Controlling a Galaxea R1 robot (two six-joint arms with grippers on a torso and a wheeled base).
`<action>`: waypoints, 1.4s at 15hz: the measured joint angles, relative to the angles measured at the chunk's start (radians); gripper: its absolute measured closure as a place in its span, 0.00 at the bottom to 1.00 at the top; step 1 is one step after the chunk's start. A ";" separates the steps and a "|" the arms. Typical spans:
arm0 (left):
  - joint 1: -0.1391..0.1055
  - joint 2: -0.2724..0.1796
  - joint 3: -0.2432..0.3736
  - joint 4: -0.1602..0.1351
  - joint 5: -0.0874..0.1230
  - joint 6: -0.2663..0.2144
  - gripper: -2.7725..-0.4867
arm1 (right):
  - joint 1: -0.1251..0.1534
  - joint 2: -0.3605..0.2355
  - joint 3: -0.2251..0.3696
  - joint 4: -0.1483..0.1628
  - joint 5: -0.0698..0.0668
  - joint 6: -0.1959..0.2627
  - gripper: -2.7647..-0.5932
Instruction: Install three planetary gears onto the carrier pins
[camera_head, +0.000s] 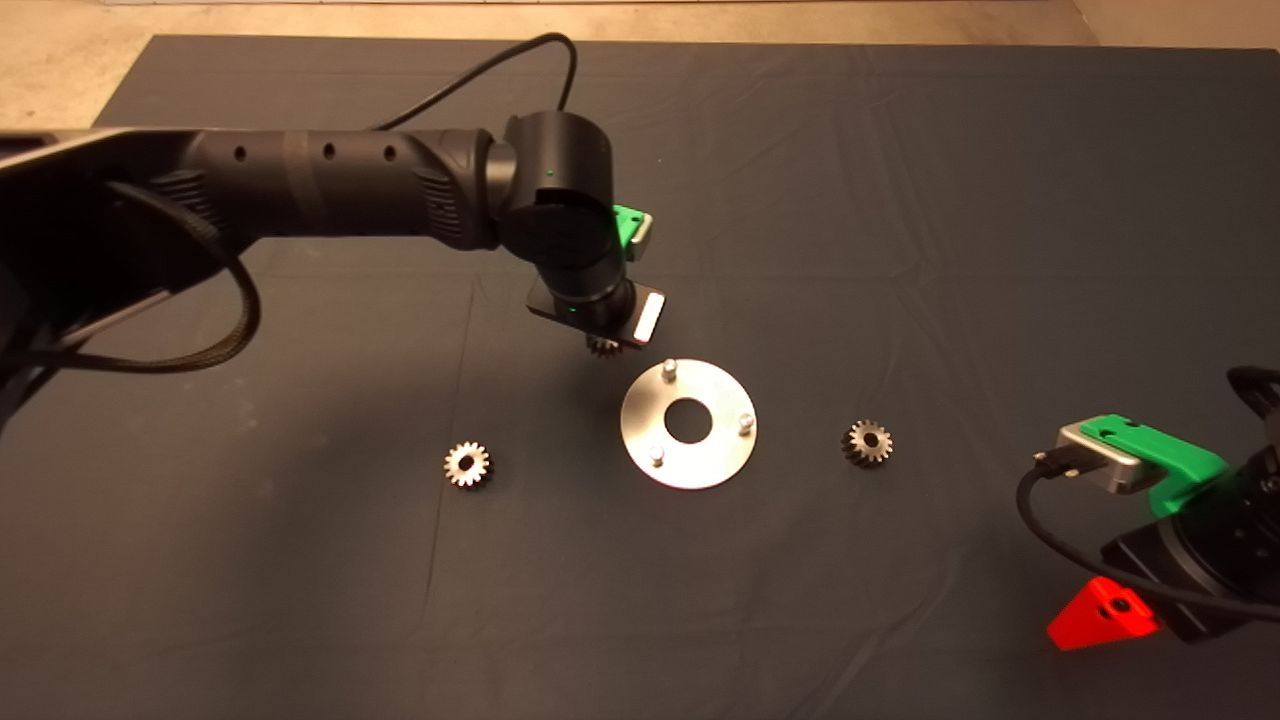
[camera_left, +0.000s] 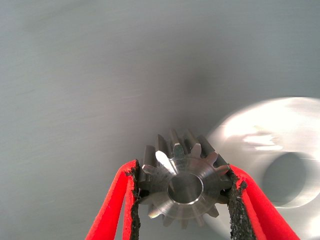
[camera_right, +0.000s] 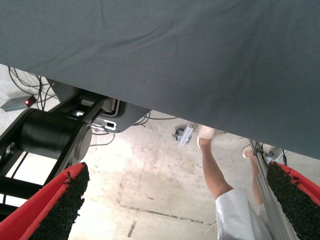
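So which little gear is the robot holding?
The small steel toothed gear clamped in the left tool, beside the shiny silver disc; the other two lie on the mat.

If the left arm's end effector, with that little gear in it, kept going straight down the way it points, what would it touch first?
Probably the dark mat. The left end effector, shut on a gear, points down just beside the silver disc, near its rim and the closest pin. Depth is unclear, so it might clip the disc's edge.

A polished steel gear (camera_left: 182, 187), glossy-faced and dark-toothed, is gripped by rough black pads (camera_left: 235, 205). A shiny smooth metal disc (camera_head: 688, 424) is seen on matt, creased dark cloth mat (camera_head: 900, 200).
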 joint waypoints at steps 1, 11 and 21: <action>0.000 0.031 -0.018 -0.014 -0.001 -0.007 0.81 | 0.000 0.000 0.000 0.000 0.001 0.000 0.05; 0.000 0.059 -0.071 -0.030 0.011 -0.079 0.81 | 0.000 -0.003 0.000 0.000 -0.001 0.000 0.05; 0.001 0.058 -0.084 -0.031 0.012 -0.097 0.81 | 0.000 -0.003 0.000 0.000 0.000 0.000 0.05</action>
